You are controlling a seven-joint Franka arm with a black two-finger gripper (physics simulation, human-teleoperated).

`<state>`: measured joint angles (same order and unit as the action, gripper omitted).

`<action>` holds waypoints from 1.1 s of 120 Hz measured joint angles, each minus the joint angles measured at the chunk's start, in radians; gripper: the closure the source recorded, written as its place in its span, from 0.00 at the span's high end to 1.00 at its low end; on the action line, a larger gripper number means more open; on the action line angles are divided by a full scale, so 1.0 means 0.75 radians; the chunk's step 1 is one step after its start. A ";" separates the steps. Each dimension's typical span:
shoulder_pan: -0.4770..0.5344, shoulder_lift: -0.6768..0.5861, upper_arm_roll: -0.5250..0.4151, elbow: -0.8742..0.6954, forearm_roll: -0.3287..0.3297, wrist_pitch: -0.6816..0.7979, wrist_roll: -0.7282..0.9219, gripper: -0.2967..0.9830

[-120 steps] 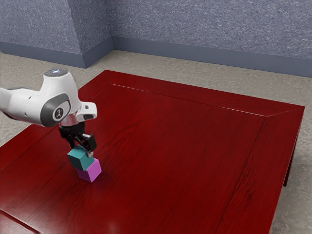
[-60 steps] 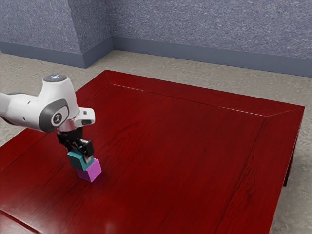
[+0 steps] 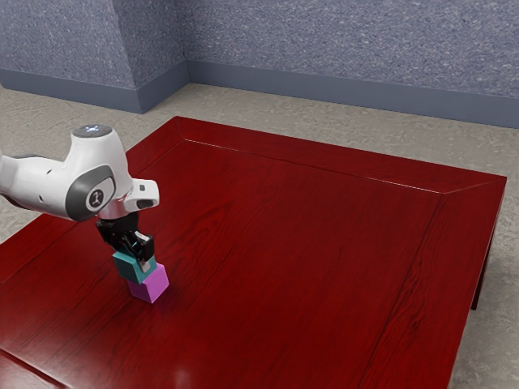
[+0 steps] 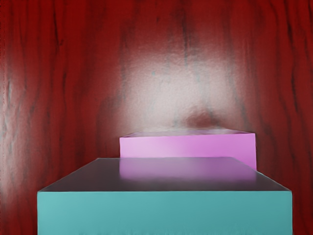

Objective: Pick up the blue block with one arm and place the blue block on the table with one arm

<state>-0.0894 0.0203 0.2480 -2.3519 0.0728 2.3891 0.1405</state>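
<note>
From the exterior view's left comes the white arm. Its dark joint cover carries a small pale emblem, and the cap on top has a bluish-white mark; neither gives me a word I can read.

Next along is the black tool, down at the blue block, which is really a teal shade. I cannot tell whether the tool is open or closed on it. The block looks to be sitting partly over the pink block, offset toward the arm, and its faces bear no label or lettering.

The step in hand, as I judge it, is getting a sound hold. Best to centre the grip on the block, close evenly, and make sure of it before rising. Then lift straight up, since a sideways pull could drag or topple the pink block, plain-faced too.

Farther to the exterior view's right spreads the red worktop. The block should go down there well apart from the pink one, lowered gently with its base level, and released once it touches.
</note>
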 joint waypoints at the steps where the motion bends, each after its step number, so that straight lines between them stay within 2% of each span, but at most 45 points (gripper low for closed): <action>1: 0.000 0.000 0.000 0.000 0.001 0.000 -0.001 0.52; 34: 0.014 -0.024 -0.014 0.133 0.034 -0.018 -0.027 0.51; 55: 0.004 0.246 -0.014 0.480 0.032 -0.053 -0.038 0.51; 68: 0.000 0.395 -0.021 0.605 0.011 -0.079 -0.043 0.51; 114: 0.000 0.517 -0.028 0.656 -0.038 -0.106 -0.050 0.51; 132: -0.001 0.519 -0.030 0.656 -0.057 -0.111 -0.035 0.61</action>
<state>-0.0903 0.4094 0.2256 -1.8596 0.0302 2.3062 0.1144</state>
